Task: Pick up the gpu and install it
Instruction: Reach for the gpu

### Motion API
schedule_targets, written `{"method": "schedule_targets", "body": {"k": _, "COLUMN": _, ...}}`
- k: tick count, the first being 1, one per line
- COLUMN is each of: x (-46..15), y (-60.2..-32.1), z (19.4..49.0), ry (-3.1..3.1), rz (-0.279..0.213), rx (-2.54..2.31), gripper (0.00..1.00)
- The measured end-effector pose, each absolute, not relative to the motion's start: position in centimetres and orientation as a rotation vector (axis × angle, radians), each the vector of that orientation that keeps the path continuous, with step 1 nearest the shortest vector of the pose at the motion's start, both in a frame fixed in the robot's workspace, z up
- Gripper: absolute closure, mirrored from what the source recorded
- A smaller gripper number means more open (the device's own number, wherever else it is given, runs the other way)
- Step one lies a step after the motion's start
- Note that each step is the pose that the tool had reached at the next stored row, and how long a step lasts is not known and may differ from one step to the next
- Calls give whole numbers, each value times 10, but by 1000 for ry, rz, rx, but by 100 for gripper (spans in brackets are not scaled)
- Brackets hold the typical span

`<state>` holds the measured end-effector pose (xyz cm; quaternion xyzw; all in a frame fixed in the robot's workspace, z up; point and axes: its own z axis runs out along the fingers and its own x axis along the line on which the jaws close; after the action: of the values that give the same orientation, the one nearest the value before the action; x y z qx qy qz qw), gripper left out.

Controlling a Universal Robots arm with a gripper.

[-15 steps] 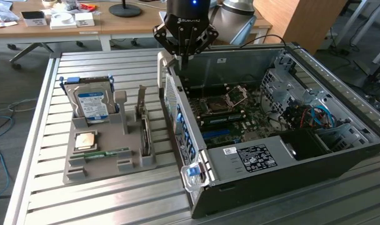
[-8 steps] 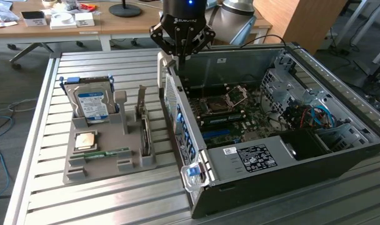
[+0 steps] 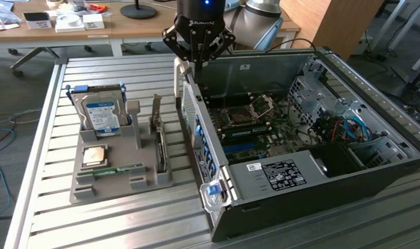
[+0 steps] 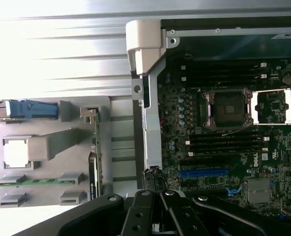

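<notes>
The gpu (image 3: 158, 142) is a thin dark card standing on edge in a slot of the grey holder tray (image 3: 85, 189), its silver bracket at the far end. The wrist view sees it edge-on as the gpu (image 4: 97, 157), at the right side of the tray (image 4: 51, 142). My gripper (image 3: 195, 60) hangs shut and holding nothing above the far end of the open computer case's side wall (image 3: 196, 124), well above and behind the card. The shut fingertips of the gripper (image 4: 155, 197) hover over the case edge next to the motherboard (image 4: 224, 147).
The tray also holds a hard drive (image 3: 102, 113) with a blue-white label, a square processor (image 3: 94, 154) and a green memory stick (image 3: 116, 170). Inside the case lie the processor socket (image 4: 229, 109) and a blue slot (image 4: 204, 173). A desk (image 3: 71, 28) stands behind.
</notes>
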<state>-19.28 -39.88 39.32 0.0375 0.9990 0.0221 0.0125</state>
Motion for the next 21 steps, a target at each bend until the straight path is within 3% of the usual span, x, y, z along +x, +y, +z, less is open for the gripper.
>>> {"method": "schedule_targets", "body": {"k": 21, "x": -205, "y": -399, "z": 393, "ry": 3114, "rz": 69, "rx": 117, "gripper": 89}}
